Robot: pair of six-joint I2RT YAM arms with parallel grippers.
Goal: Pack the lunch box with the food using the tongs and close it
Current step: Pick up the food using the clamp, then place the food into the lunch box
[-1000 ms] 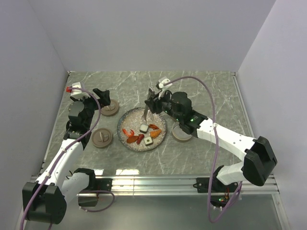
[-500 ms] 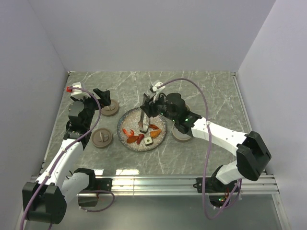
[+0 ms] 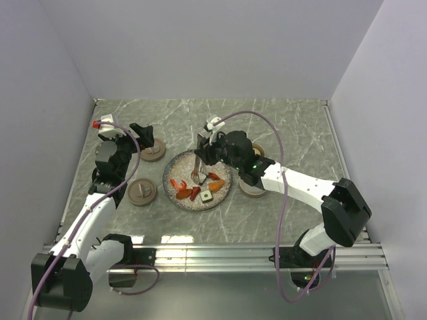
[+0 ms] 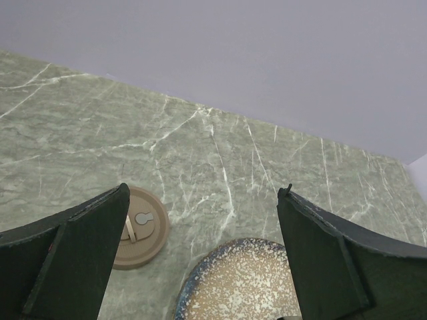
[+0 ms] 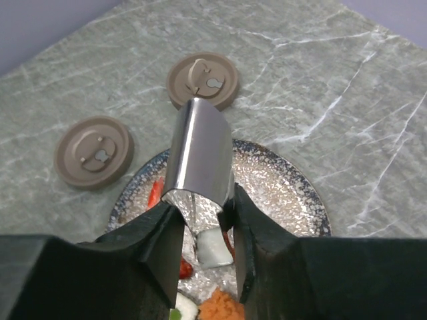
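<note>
Now my right hand (image 5: 203, 227) pinches the shiny curved metal tongs (image 5: 199, 150); below it their thin tips reach a white square food piece (image 5: 213, 248) on the speckled plate (image 5: 293, 193). My left hand (image 4: 203, 260) is spread wide.

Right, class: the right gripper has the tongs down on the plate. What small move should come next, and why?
Probably a short straight lift, keeping the squeeze: the right gripper is shut on the tongs, whose tips are at a white piece on the plate, so lifting would test the hold.
</note>
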